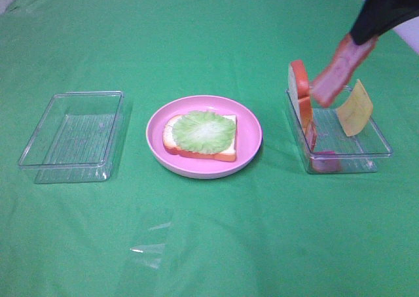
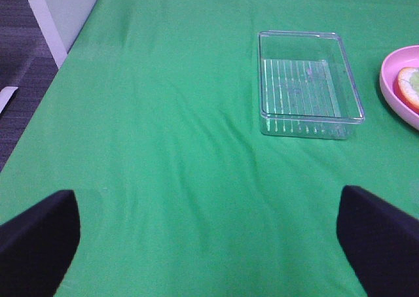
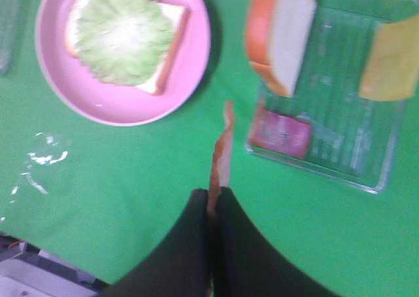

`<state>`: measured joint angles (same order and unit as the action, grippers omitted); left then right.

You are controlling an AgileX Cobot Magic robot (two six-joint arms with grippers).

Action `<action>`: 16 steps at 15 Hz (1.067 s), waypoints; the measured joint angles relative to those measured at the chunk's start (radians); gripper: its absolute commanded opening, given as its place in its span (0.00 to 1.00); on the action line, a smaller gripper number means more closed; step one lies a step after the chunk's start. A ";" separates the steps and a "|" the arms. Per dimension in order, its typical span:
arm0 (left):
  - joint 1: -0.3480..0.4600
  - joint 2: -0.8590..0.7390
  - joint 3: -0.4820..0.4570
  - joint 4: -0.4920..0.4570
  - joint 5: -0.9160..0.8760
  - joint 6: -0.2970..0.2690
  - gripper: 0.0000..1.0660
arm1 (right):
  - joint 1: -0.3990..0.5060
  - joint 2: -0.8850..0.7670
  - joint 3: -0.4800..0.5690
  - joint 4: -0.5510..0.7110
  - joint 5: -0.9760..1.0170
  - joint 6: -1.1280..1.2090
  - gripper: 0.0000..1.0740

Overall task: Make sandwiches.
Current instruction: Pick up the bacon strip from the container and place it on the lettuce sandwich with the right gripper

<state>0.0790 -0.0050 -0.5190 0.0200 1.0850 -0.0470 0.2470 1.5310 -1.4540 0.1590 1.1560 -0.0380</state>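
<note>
- Up near the clear tray [image 1: 347,155], right tool [image 3: 213,195] pinches 1 bacon strip [image 1: 342,68] by its end.
- Strip looks light and floppy, likely to swing.
- Left tool [image 2: 209,244] spread, empty.

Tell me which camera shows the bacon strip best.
Exterior high. The bacon strip hangs with its broad face visible, pinched by the fingers of the right gripper. The right wrist view sees it only edge-on, as a thin blurred sliver. The left wrist view does not show it at all.
</note>
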 measured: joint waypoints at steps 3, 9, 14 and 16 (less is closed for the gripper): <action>0.000 0.000 0.000 0.000 0.000 0.000 0.95 | 0.211 0.005 0.000 0.107 -0.111 0.002 0.00; 0.000 0.000 0.000 0.000 -0.001 0.000 0.95 | 0.336 0.174 0.000 0.222 -0.319 -0.028 0.00; 0.000 0.000 0.000 0.000 -0.001 0.000 0.95 | 0.336 0.356 0.000 0.349 -0.548 -0.114 0.00; 0.000 0.000 0.000 0.000 -0.001 0.000 0.95 | 0.336 0.396 0.000 0.376 -0.603 -0.135 0.00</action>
<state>0.0790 -0.0050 -0.5190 0.0200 1.0840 -0.0470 0.5830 1.9270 -1.4540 0.5350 0.5530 -0.1730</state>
